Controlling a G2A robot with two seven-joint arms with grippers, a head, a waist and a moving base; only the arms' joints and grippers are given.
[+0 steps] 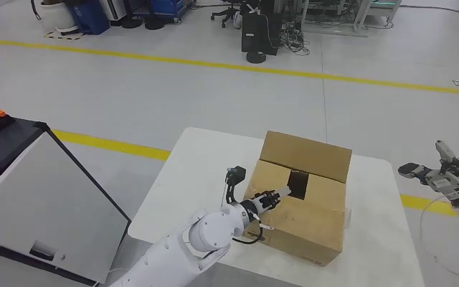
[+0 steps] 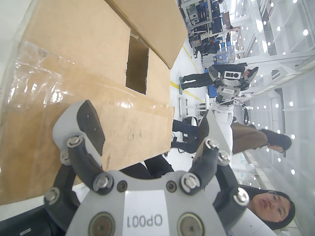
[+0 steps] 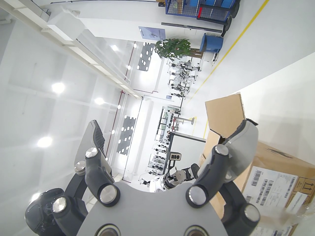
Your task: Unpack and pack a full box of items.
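Cardboard box (image 1: 305,222) sits on desk (image 1: 193,172), rear flap raised, top flaps down with a dark gap between them. Left claw (image 2: 146,110) is released, with the free corner of the near flap (image 2: 137,136) between its fingers. Right claw (image 3: 172,124) is also spread and empty, beside the box. Judgement: seat the flap edge deep between the pads before clenching, then swing it about its fold, not straight up.

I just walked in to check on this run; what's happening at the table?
The left tool is open at the top of the cardboard box on the white table, over a flap's edge but not gripping it. The flaps lie mostly down with a dark gap between them; the far flap stands up. The right tool is open and empty, beside the box.
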